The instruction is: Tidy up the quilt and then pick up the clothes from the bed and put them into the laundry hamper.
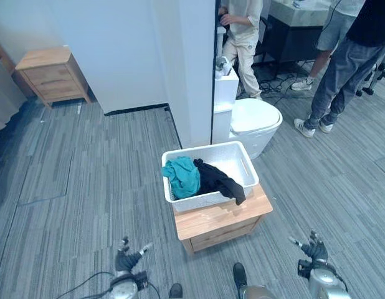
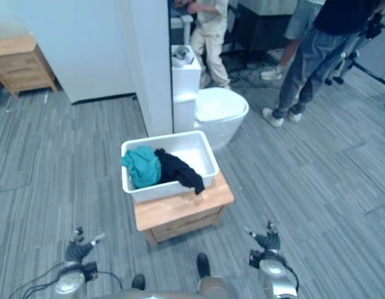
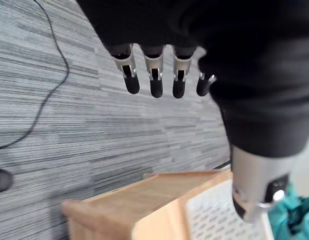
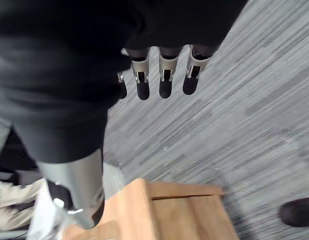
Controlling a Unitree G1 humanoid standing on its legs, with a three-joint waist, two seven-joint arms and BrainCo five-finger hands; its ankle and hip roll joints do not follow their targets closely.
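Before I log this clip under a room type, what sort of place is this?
Probably a mock-up home inside a lab or office: a toilet stands beside a partition wall, a laundry basket of clothes sits on a wooden nightstand, and people stand nearby.

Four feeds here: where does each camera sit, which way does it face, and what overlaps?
Left eye: head, looking down at the white hamper on a wooden stand; both hands low in view.
Right eye: same scene, slightly shifted; teal cloth and black cloth in the hamper.
Left wrist: along the left hand, open over grey floor.
Right wrist: along the right hand, open.
Shared: all four show the stand.
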